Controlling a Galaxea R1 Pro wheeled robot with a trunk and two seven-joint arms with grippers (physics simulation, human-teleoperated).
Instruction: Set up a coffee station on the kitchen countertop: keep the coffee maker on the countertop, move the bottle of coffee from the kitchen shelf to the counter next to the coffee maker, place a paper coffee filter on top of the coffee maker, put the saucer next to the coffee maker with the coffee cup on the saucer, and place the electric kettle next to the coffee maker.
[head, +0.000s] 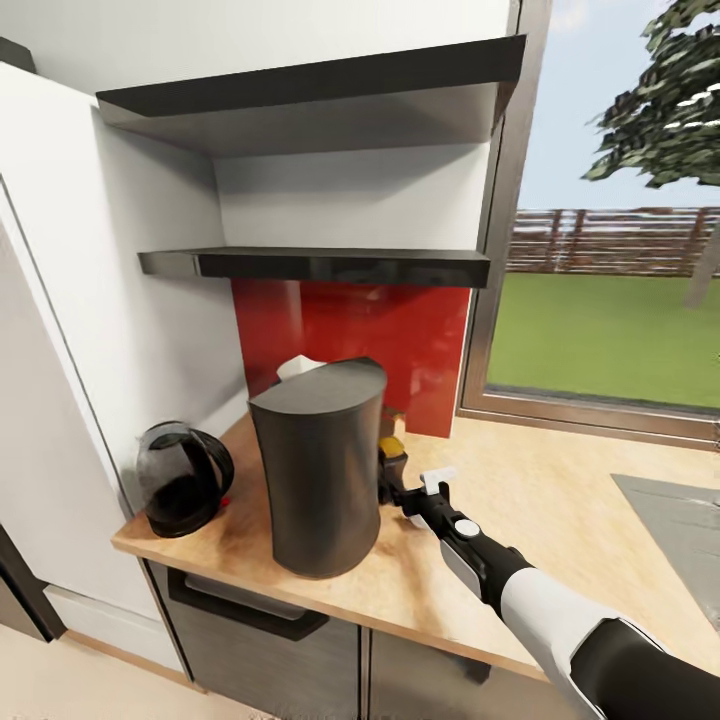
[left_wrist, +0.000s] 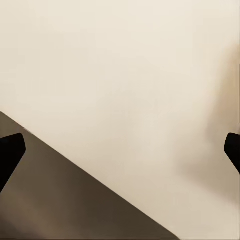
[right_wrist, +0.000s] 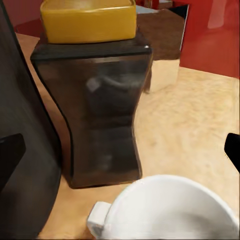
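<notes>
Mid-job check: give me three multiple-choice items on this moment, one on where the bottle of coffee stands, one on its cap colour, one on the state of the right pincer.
1. Where does the bottle of coffee stand?
A. On the kitchen shelf
B. On the kitchen countertop beside the coffee maker
C. In the sink

2. What colour is the bottle's cap?
A. Yellow-orange
B. White
C. Red

3. What is the state of the right pincer?
A. Shut on the electric kettle
B. Shut on the bottle
C. Open, with the coffee cup between its fingers

Answers: 1 B, its base rests on the kitchen countertop right against the dark coffee maker. 2 A, the right wrist view shows a yellow-orange cap. 3 C, the fingertips sit wide apart at the right wrist view's edges, and the white coffee cup lies between them.
</notes>
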